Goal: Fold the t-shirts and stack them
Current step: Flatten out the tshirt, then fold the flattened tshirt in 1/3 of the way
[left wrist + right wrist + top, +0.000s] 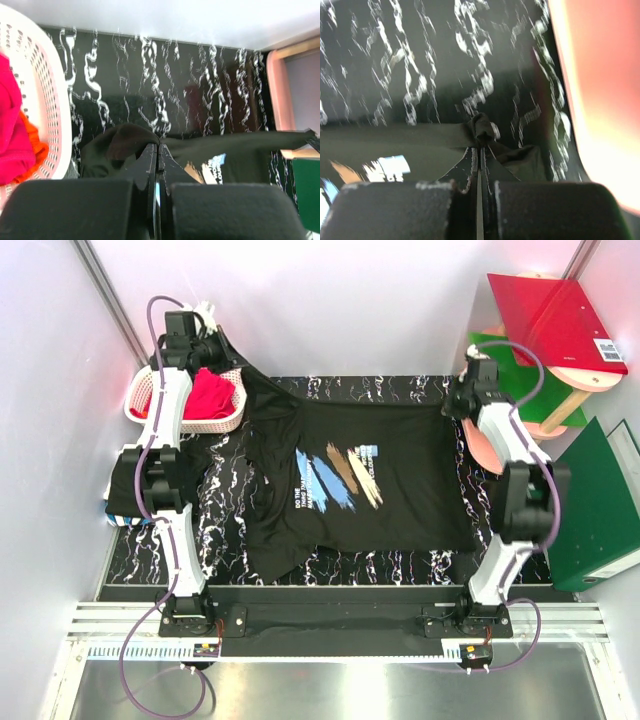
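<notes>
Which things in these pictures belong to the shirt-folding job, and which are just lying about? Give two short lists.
Job: printed black t-shirt, pinched along its far edge by the left hand and right hand; black shirt, seemingly folded, at the left edge of the table.

Lying about: white basket, pink cloth in it, red folder, green folder.

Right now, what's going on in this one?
Both arms are holding one black t-shirt, which lies print side up on the marbled table. The left gripper is shut on its far-left corner beside the white basket, with the fabric drawn up off the surface. The right gripper is shut on a bunched bit at the far-right edge. The shirt is mostly spread out and not yet folded.
</notes>
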You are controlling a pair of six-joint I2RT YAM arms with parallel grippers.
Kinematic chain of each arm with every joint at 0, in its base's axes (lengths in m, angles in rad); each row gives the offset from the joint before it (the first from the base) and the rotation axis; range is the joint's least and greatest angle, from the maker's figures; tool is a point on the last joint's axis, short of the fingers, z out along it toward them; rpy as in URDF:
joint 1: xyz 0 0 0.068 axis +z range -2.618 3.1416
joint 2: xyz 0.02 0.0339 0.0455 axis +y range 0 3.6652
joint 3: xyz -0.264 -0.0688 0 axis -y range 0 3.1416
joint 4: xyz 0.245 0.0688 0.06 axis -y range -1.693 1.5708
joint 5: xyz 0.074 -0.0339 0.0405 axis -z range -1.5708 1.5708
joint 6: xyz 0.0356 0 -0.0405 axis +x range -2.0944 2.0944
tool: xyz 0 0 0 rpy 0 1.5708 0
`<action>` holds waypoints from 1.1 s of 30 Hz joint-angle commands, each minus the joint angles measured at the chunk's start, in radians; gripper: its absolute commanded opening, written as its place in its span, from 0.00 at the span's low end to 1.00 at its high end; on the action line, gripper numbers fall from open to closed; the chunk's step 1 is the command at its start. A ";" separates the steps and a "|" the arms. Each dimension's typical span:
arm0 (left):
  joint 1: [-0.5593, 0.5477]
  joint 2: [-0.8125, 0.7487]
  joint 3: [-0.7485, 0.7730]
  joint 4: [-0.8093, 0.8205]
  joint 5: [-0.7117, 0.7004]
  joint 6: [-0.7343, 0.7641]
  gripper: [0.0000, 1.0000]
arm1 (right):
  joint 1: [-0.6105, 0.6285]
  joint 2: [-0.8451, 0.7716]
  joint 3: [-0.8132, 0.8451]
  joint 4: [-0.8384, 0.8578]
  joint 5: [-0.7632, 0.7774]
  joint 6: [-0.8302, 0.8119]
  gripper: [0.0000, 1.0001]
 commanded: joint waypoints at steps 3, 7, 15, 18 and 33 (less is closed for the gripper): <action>0.001 0.067 0.109 0.035 0.069 -0.020 0.00 | -0.001 0.248 0.346 -0.144 -0.095 0.039 0.00; -0.014 0.028 -0.012 0.011 0.089 0.008 0.00 | -0.001 0.343 0.446 -0.239 -0.119 0.062 0.00; -0.026 -0.083 -0.268 -0.063 0.097 0.034 0.00 | -0.001 0.391 0.494 -0.420 -0.168 0.105 0.00; -0.026 -0.135 -0.334 -0.080 0.086 0.035 0.00 | -0.001 0.371 0.466 -0.458 -0.197 0.123 0.00; -0.026 -0.365 -0.623 -0.173 0.032 0.054 0.00 | -0.001 0.311 0.334 -0.609 -0.172 0.135 0.00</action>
